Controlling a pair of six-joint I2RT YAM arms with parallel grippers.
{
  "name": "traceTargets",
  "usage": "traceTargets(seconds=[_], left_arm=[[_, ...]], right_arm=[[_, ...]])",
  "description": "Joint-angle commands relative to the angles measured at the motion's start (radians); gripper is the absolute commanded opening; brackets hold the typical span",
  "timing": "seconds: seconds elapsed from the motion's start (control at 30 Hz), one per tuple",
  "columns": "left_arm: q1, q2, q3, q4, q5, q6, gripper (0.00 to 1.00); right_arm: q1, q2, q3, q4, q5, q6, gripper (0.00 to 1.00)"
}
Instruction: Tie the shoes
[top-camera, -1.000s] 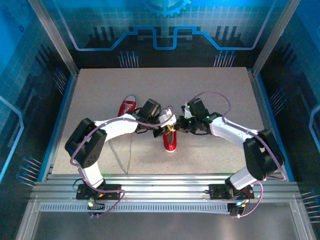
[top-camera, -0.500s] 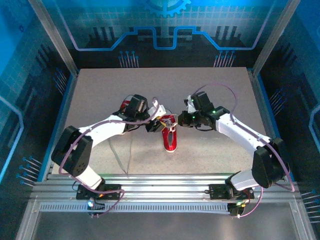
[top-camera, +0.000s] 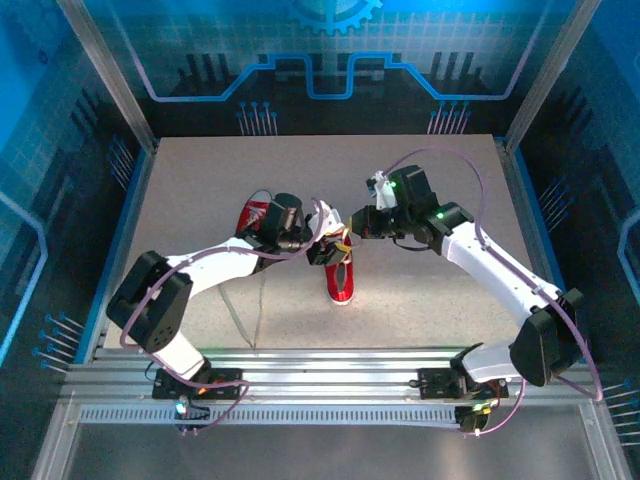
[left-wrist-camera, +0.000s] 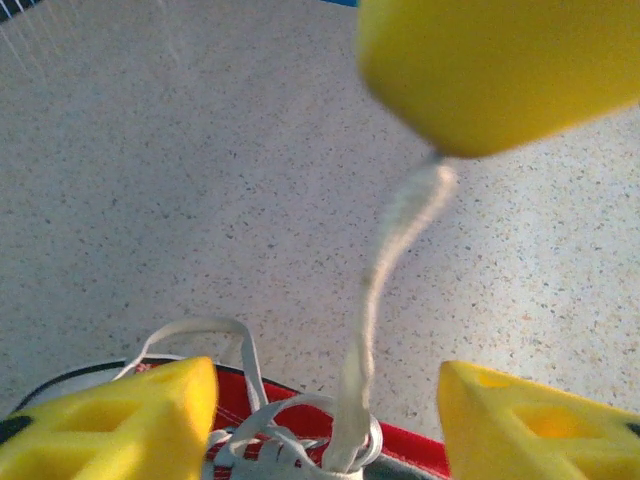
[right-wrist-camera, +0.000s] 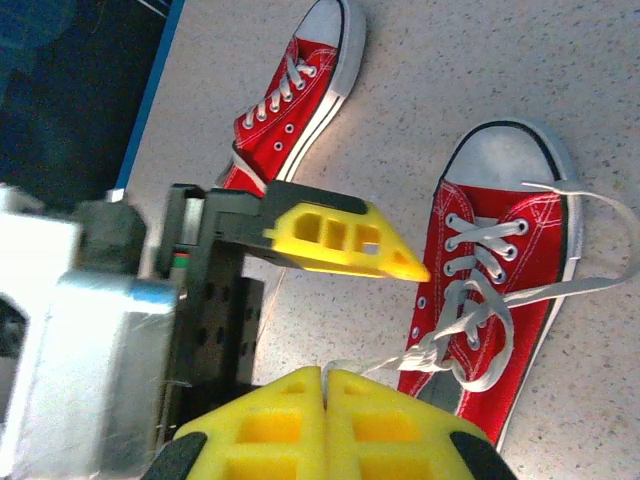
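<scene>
Pinches a white lace (right-wrist-camera: 372, 362) in the right jaws, clenched pad against pad, with the strand leaving at their tips. Holds that lace stretched from the tangle of lacing on the nearer shoe (right-wrist-camera: 495, 300) up to the clenched pair; seen from the left wrist, rises as a pale ribbon straight into a yellow finger (left-wrist-camera: 490, 70) of the right pair. Spreads the left jaws wide, released and grasping nothing, one finger on either side of the rising lace and apart from it on both sides. Sets the nearer shoe just below the gap between the two pairs of jaws, upright on its sole on the speckled table (top-camera: 430, 290), its white toe cap ahead of the right jaws' tips. Shows a loose loop (left-wrist-camera: 205, 322) of lace lying slack over the red canvas, just inside one finger of the open left pair. Places the second shoe (right-wrist-camera: 295, 90) well apart from both pairs, out past the left jaws on the side away from the right ones, also sole-down on the table, its lacing threaded through the eyelets.
</scene>
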Motion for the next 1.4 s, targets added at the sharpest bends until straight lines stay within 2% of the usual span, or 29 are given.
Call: traceTargets(seconds=[0.0, 0.03, 0.07, 0.1, 0.13, 0.2, 0.33, 0.73, 0.97, 1.17, 1.23, 1.37], left_arm=[[-0.003, 0.031, 0.035, 0.069, 0.022, -0.051, 0.44], [-0.002, 0.033, 0.041, 0.064, 0.009, -0.058, 0.27], [0.001, 0.027, 0.044, 0.061, -0.004, -0.067, 0.12], [0.007, 0.021, 0.042, 0.061, -0.006, -0.076, 0.03], [0.016, 0.011, 0.036, 0.064, -0.003, -0.09, 0.0], [0.037, -0.011, 0.02, 0.065, 0.01, -0.118, 0.0], [0.066, -0.05, -0.028, 0.054, 0.022, -0.134, 0.0], [0.099, -0.113, -0.135, 0.082, 0.024, -0.181, 0.0], [0.104, -0.136, -0.153, 0.079, 0.023, -0.182, 0.0], [0.114, -0.151, -0.164, 0.075, 0.025, -0.178, 0.0], [0.118, -0.156, -0.164, 0.074, 0.025, -0.182, 0.0], [0.124, -0.174, -0.162, 0.07, 0.027, -0.189, 0.0]], right_arm=[[-0.015, 0.019, 0.024, -0.005, -0.067, -0.013, 0.0], [-0.017, 0.024, 0.023, 0.004, -0.077, -0.013, 0.0], [-0.024, 0.027, 0.02, 0.007, -0.082, -0.015, 0.06], [-0.034, 0.029, 0.018, 0.004, -0.076, -0.014, 0.17], [-0.051, 0.03, 0.014, -0.005, -0.059, -0.012, 0.29], [-0.096, 0.033, -0.011, -0.024, -0.012, 0.012, 0.4], [-0.173, 0.093, -0.05, -0.038, 0.015, 0.061, 0.45], [-0.142, 0.397, -0.083, 0.217, -0.078, 0.237, 0.53], [-0.112, 0.488, -0.06, 0.281, -0.058, 0.302, 0.53], [-0.099, 0.524, -0.089, 0.359, -0.065, 0.372, 0.49], [-0.096, 0.529, -0.106, 0.403, -0.072, 0.399, 0.42], [-0.095, 0.511, -0.149, 0.485, -0.067, 0.448, 0.09]])
